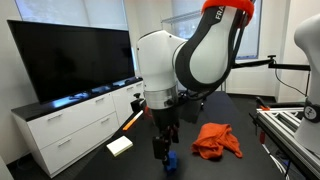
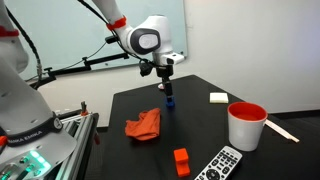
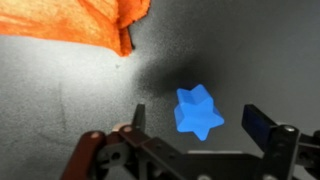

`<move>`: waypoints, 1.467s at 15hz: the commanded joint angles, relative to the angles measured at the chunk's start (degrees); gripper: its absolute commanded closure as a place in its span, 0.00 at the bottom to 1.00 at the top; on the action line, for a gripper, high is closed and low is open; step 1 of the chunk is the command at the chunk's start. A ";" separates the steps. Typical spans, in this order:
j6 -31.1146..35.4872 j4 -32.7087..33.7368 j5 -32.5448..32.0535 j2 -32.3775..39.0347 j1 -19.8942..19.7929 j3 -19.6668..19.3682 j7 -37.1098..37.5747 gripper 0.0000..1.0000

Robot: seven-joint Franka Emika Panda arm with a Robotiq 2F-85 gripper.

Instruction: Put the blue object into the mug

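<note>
My gripper (image 2: 167, 88) hangs spread over the blue star block (image 3: 198, 112), ready to grasp. Next I descend, pinch it, then carry it to the mug (image 2: 246, 128).

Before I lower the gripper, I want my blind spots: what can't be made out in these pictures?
The blue object: in an exterior view, partly hidden behind the gripper.
Gap between gripper and blue object: no view settles it.
The mug: outside the wrist view; its contents too small to tell.
The orange cloth: cut off by the wrist view's top edge.
The remote control: cut off by an exterior view's bottom edge.
</note>
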 commanded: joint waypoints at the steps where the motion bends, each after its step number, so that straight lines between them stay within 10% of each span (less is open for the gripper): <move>1: 2.13 -0.06 1.32 -0.34 0.18 0.15 0.26 0.00; 22: 1.21 5.22 1.34 7.62 1.32 0.00 -0.84 0.00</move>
